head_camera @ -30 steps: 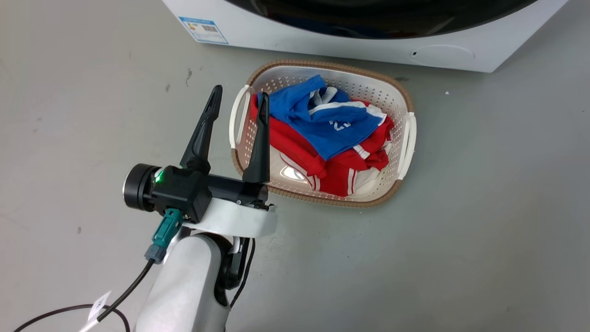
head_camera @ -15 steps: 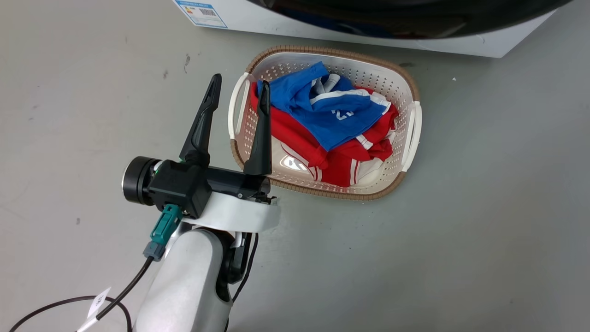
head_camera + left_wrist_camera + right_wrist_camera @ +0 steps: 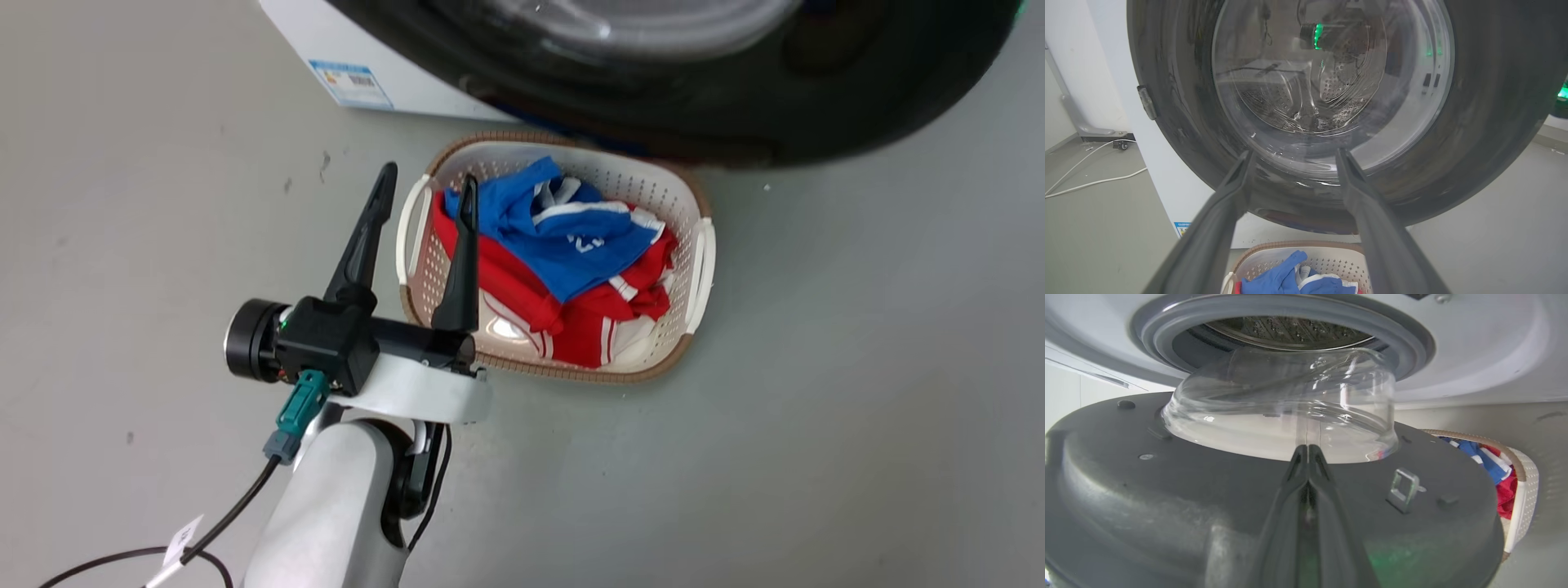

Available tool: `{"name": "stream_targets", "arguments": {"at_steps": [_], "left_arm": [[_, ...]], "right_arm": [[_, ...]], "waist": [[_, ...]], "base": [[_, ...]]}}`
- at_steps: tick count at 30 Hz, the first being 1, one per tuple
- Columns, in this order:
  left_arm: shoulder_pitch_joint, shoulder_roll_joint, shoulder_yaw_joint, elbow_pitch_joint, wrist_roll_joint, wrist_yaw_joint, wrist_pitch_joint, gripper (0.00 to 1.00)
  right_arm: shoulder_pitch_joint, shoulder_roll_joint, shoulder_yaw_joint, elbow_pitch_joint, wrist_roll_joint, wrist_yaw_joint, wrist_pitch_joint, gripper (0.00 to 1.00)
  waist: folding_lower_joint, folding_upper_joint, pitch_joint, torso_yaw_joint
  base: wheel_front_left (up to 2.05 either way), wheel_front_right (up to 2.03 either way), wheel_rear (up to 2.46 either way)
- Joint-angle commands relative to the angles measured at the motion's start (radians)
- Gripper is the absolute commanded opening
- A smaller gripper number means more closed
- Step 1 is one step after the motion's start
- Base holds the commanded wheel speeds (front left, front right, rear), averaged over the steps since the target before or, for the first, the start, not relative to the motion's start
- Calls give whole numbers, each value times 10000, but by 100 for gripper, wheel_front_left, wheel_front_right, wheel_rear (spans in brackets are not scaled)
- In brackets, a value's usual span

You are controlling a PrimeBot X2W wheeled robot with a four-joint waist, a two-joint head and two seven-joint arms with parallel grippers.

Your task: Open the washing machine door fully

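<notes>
The washing machine door (image 3: 857, 106) is a glossy black disc standing ajar from the white machine (image 3: 326, 41), its lower edge over the far rim of the basket. My left gripper (image 3: 427, 174) is open and empty, held low in front of the door's outer face (image 3: 1486, 122), its tips (image 3: 1294, 152) pointing at the glass window. My right gripper (image 3: 1306, 447) is shut and lies against the door's dark inner side (image 3: 1167, 486), tips at the foot of the clear glass bowl (image 3: 1282, 412). Behind it the grey-rimmed drum mouth (image 3: 1290, 330) shows.
A white laundry basket (image 3: 571, 371) with blue and red clothes sits on the grey floor just before the machine, under the door. A metal latch (image 3: 1402, 488) sticks out of the door's inner side. White cables (image 3: 1094, 179) lie on the floor left of the machine.
The black door has swung outward from the machine and now reaches over the basket's far rim. The head camera has shifted. My left gripper stays open in the same place.
</notes>
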State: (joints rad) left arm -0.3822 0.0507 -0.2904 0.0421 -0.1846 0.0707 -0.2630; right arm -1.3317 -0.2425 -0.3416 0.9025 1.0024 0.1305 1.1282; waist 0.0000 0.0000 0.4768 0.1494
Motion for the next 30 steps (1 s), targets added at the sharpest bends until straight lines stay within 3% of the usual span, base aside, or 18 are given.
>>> {"name": "stream_targets", "arguments": {"at_steps": [1,19,24,30], "left_arm": [[168,-4,36,53,36,-42,-25,100],[1945,-4,633,848,134,-856,-25,100],[2311,-4,596,1048,177,-1034,-25,100],[2506,-4,506,1190,140,-1151,-25,100]], "right_arm": [[362,196,60,-112,17,4,143,0],[4763,1793,268,-2751,726,4,1611,0],[5740,1929,733,-3169,1115,4,1705,0],[6325,1949,2002,-3152,2567,4,1295,0]], "waist": [[0,0,-307,-86],[0,0,-2725,-218],[0,0,-3150,-196],[0,0,-3472,-131]], "base": [[0,0,0],[0,0,0],[0,0,0],[0,0,0]]}}
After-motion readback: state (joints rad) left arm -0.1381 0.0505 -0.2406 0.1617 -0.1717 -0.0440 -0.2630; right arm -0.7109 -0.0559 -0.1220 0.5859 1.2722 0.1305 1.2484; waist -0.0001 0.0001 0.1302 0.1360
